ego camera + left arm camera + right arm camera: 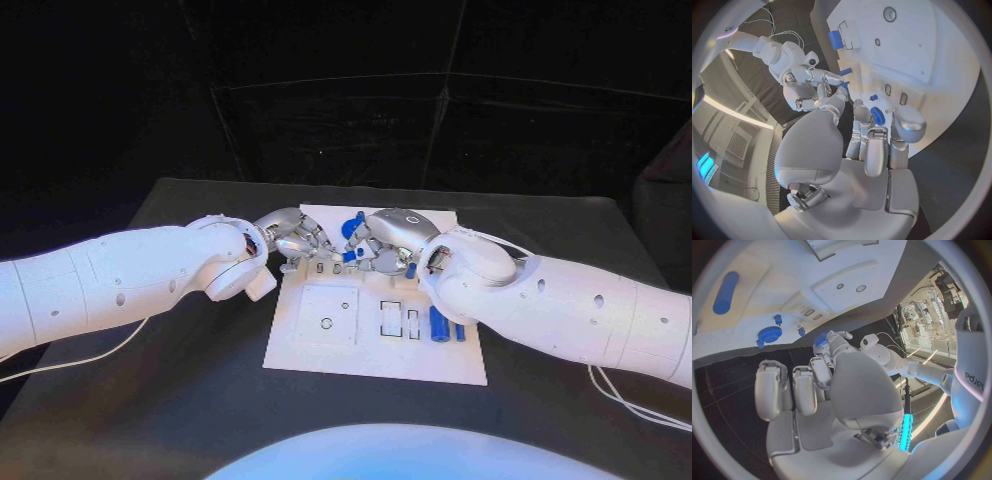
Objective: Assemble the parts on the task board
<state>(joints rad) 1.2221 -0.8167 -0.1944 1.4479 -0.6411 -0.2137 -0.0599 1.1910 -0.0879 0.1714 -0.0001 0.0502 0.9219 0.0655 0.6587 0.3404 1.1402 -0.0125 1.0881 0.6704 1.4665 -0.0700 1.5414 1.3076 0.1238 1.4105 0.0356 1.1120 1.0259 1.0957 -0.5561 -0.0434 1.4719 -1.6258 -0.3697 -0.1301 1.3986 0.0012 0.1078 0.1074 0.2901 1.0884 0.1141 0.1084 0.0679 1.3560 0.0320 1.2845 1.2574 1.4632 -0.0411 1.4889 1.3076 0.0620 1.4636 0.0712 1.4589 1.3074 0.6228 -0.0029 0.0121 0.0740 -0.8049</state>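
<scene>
The white task board (378, 350) lies mid-table. Both hands meet over its far edge. My left hand (296, 240) hovers there with its fingers (877, 145) nearly closed, to the left of a blue gear (877, 116) that sits on the board beside a small blue peg (873, 97). My right hand (389, 240) faces it, fingers (798, 385) side by side just short of the same gear (769, 334). A slim blue piece (353, 230) sticks up between the two hands' fingertips; which hand holds it, I cannot tell. Two blue bars (437, 325) lie near the board's right edge.
The board's near half carries a raised white square with a hole (327, 322) and rectangular slots (391, 318). Black table (173, 400) surrounds the board. A white cable (87, 362) trails off the left arm, and another (620, 395) hangs off the right arm.
</scene>
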